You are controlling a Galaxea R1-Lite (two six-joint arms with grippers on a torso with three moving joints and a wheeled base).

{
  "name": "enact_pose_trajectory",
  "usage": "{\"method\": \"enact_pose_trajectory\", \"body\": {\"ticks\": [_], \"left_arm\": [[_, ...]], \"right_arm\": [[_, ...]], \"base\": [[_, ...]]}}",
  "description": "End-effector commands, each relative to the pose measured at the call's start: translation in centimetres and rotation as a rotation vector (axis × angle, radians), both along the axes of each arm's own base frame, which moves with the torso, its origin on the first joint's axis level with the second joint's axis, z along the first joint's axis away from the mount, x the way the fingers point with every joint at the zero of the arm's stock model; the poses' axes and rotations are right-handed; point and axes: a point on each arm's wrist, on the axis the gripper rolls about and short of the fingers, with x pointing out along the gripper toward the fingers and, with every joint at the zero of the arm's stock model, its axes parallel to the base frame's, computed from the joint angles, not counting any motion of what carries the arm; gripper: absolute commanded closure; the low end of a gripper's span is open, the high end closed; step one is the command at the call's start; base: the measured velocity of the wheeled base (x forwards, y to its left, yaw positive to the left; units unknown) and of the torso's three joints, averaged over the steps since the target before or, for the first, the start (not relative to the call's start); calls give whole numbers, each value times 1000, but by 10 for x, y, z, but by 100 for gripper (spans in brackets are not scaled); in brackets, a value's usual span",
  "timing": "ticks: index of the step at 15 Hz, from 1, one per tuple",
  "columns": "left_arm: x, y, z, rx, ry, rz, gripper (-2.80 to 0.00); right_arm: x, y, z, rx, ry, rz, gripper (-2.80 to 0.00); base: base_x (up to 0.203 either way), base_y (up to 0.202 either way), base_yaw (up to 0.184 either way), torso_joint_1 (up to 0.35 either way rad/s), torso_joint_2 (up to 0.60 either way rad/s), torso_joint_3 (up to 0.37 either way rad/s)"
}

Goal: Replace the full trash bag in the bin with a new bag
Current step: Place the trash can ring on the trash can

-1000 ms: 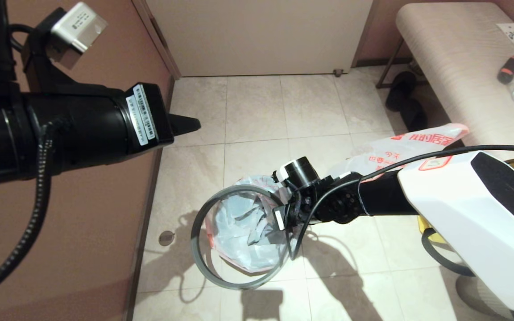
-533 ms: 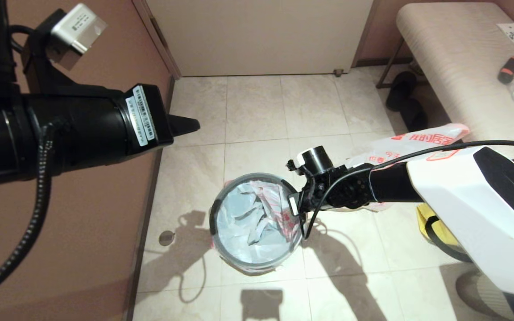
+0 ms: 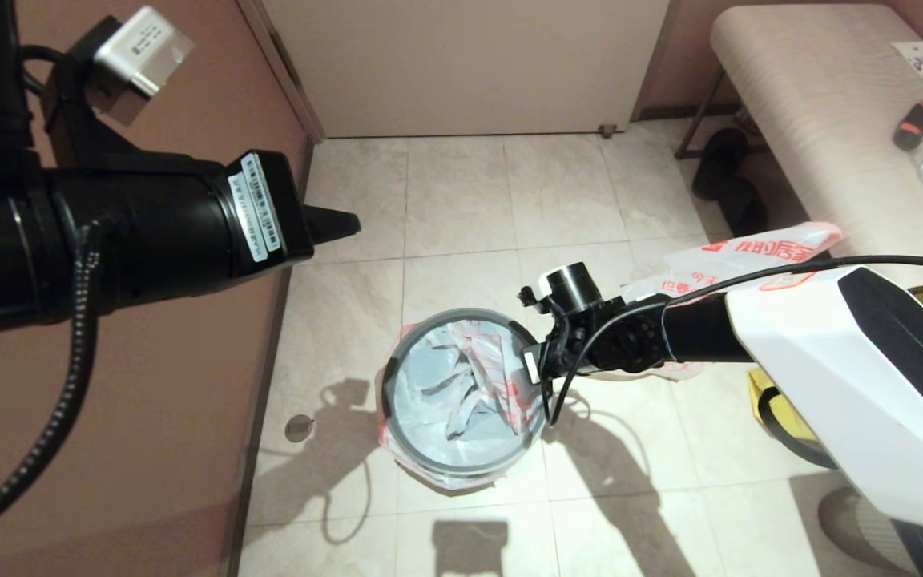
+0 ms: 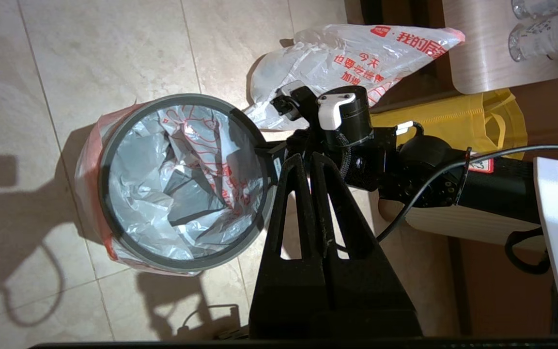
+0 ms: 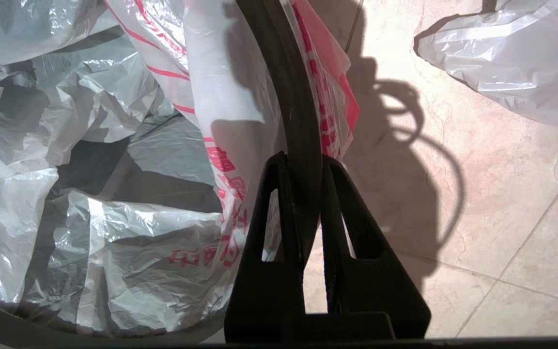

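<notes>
The bin (image 4: 193,201) stands on the tiled floor, its black body almost hidden by the new bag (image 3: 449,393), a crinkled white bag that lines it, pink-red edge folded outside. The thin grey hoop (image 3: 397,365) lies level round the bin's mouth, over the bag. My right gripper (image 3: 532,377) is shut on the hoop (image 5: 298,97) at the bin's right side. The full trash bag (image 3: 738,256), with red characters, lies on the floor behind my right arm. High above the floor at left, my left gripper (image 3: 341,224) is shut and holds nothing.
A yellow fabric bag (image 4: 458,121) lies under my right arm. A bench (image 3: 814,120) with bottles stands at the right, dark shoes (image 3: 722,180) beneath it. A pink wall (image 3: 189,361) runs along the left and a closed door (image 3: 469,64) is ahead.
The hoop hung tilted, off toward the bin's near left. My right gripper has carried it back and right, and it now lies level over the bin's mouth. The left arm has not moved.
</notes>
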Motion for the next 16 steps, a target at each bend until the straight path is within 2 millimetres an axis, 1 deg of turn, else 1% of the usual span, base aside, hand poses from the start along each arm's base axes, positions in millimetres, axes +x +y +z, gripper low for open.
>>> {"method": "enact_pose_trajectory", "body": {"ticks": [1, 4, 7, 12, 14, 16], "left_arm": [[1, -1, -1, 2, 6, 2, 0], [1, -1, -1, 1, 4, 3, 0], [2, -1, -1, 3, 7, 1, 0], [2, -1, -1, 3, 7, 3, 0], [1, -1, -1, 2, 6, 2, 0], [1, -1, -1, 2, 5, 3, 0]], "right_arm": [[0, 4, -1, 3, -3, 6, 0], [4, 10, -10, -7, -4, 17, 0], [2, 17, -11, -9, -11, 36, 0], [-4, 20, 6, 1, -37, 50, 0], [-5, 20, 10, 3, -42, 53, 0], [-6, 17, 16, 0, -56, 39, 0]], "base": [[0, 0, 0, 0, 0, 0], [0, 0, 0, 0, 0, 0], [0, 0, 0, 0, 0, 0], [0, 0, 0, 0, 0, 0], [0, 0, 0, 0, 0, 0], [0, 0, 0, 0, 0, 0]]}}
